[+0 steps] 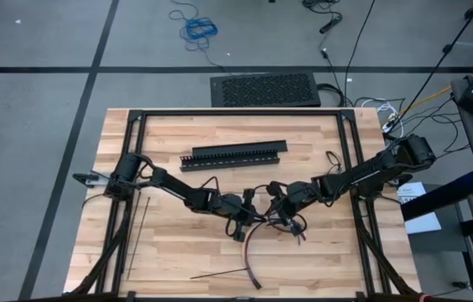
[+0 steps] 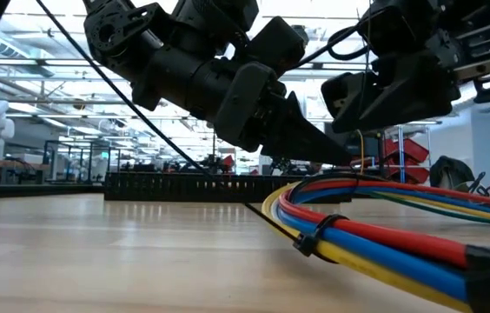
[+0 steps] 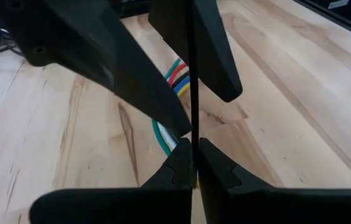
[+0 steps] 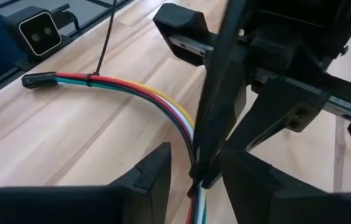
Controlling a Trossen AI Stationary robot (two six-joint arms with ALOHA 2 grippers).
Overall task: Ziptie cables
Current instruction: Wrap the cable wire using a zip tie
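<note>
Cables (image 4: 157, 99): red, green, white, yellow and orange strands, with blue also visible in the low view, ending in a black tip. Zipties (image 4: 216, 93): black. Left gripper (image 3: 194, 155) and right gripper (image 4: 195, 177): black. Table (image 1: 186, 252): light wood grain.

We note a light wooden table (image 1: 178, 252) carrying the cables (image 2: 384, 230) curved near its middle, a long black slotted channel (image 1: 233, 155) toward the far edge, and a loose ziptie (image 1: 220, 273) straight along its left part.
</note>
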